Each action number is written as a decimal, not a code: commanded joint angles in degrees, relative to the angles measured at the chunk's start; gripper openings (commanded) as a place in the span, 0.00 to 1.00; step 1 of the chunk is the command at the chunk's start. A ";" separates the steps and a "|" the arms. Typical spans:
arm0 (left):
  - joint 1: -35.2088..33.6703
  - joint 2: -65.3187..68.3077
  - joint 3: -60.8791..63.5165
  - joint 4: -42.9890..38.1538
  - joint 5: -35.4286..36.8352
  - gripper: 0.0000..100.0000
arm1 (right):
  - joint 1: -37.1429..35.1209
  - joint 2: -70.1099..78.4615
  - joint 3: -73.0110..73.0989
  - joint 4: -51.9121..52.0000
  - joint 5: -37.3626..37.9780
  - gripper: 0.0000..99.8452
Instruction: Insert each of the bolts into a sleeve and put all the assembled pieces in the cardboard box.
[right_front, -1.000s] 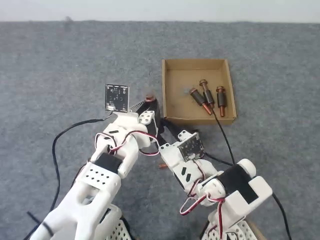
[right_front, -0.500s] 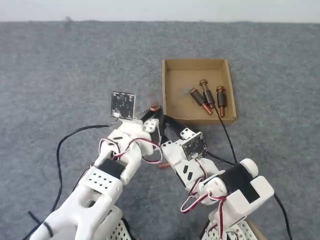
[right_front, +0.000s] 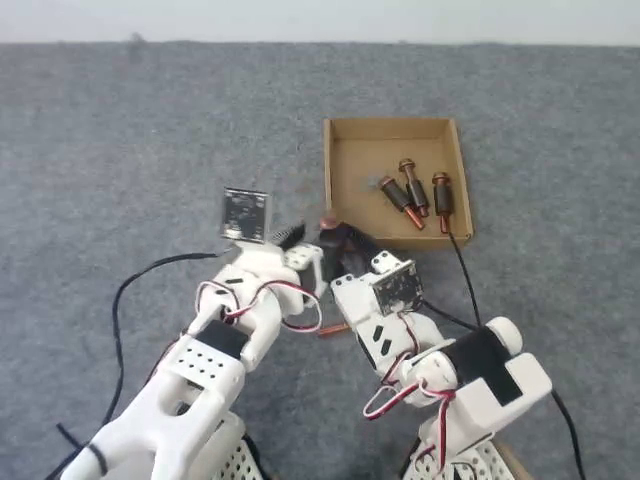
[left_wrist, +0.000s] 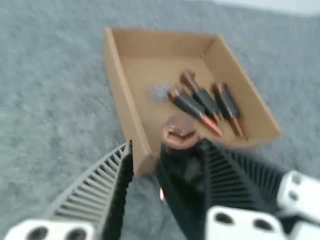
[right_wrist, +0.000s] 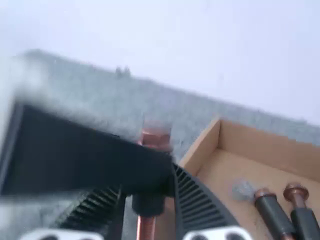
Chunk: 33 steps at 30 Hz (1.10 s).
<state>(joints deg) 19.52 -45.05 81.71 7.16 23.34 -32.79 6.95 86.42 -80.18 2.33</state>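
Bright, diffuse, even light, faint soft shadow along the cardboard box (right_front: 400, 241), white wall (right_wrist: 200, 40) washed out.

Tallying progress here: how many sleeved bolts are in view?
4. Three sleeved bolts lie side by side in the cardboard box; the fourth bolt is held in the right claw, just outside the box corner nearest the arms. Others may be hidden beneath the arms.

Glossy coppery metal bolt (right_wrist: 155, 136), matt black sleeve (right_wrist: 148, 202), matt cardboard box (right_front: 327, 180), rough grey cloth tabletop (right_front: 150, 130)
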 joint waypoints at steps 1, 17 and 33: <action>-0.44 -1.58 -0.31 0.44 0.53 0.24 | 0.92 -2.07 -1.32 -1.54 0.97 0.01; 1.23 -22.95 -0.04 16.35 0.62 0.25 | 1.19 -1.98 -2.81 2.33 0.97 0.01; -8.09 -43.96 7.78 25.14 0.18 0.24 | 2.95 -1.98 -3.16 3.91 0.97 0.01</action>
<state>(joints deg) 17.58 -87.25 89.36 31.16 23.34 -31.21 6.95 86.07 -76.40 2.59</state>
